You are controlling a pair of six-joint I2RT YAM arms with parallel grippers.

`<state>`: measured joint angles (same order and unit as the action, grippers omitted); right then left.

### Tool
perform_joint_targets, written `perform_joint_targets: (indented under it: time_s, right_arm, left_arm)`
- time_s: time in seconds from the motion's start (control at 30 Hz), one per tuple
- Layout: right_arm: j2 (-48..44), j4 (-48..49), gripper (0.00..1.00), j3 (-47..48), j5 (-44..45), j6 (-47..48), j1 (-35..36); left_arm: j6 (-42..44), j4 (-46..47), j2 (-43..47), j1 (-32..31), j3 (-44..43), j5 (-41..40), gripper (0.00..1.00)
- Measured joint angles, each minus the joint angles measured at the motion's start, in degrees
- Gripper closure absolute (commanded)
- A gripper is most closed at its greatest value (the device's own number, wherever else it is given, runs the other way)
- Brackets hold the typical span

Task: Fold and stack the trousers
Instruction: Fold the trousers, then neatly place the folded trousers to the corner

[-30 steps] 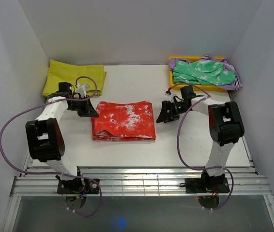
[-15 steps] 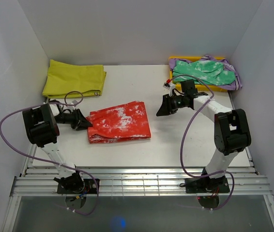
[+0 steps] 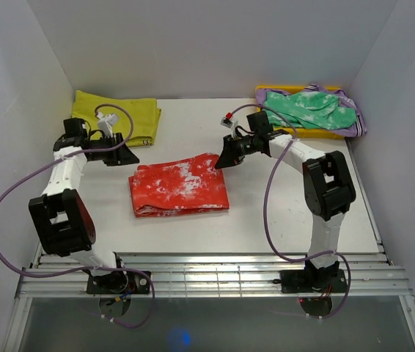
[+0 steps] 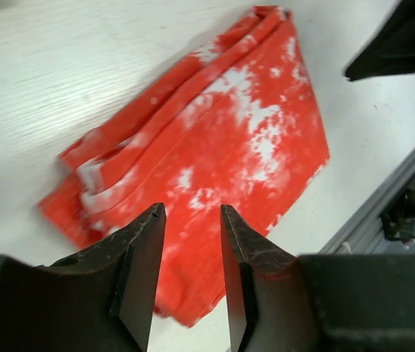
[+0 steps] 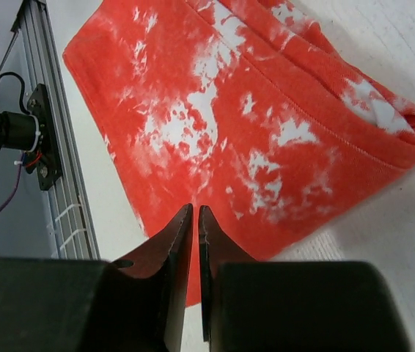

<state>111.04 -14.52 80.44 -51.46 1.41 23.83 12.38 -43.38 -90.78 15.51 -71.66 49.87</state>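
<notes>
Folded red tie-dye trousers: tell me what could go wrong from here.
1. The right claw is shut on nothing, close by a corner of the trousers. A sideways nudge could drag the fold open.
2. The left claw is open and empty, and the layered end facing it looks uneven. A grab there may catch only the top layers, so the bundle could unfold when lifted.
</notes>
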Motion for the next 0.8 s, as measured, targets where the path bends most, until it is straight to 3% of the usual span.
perform_joint_targets:
  time_s: [0.17,0.3,0.37,0.5,0.63,0.8]
  right_arm:
    - [7.08,4.57,0.86,2.89,-0.15,-4.39,1.31]
    - [13.14,8.46,0.86,4.22,0.59,-7.96,1.81]
    - [15.89,9.64,0.87,4.17,1.73,-9.62,1.86]
    - [16.26,12.0,0.88,3.15,2.84,-12.41,1.66]
    - [13.03,14.21,0.88,-1.27,5.55,-14.38,0.7]
    - [3.58,14.14,0.87,-7.65,5.81,-16.61,-0.26]
  left_arm:
    - [-4.74,5.75,-4.48,-5.9,3.72,3.23,0.56]
    - [-12.02,12.35,-17.05,-4.42,7.15,3.98,0.53]
    - [-16.46,14.08,-22.58,-2.84,7.28,8.39,0.51]
    - [-20.5,13.9,-26.23,-1.31,1.88,11.39,0.47]
    - [-18.6,13.22,-29.4,-1.07,-9.35,9.68,0.44]
    - [-10.25,4.9,-24.74,-0.28,-10.86,11.13,0.46]
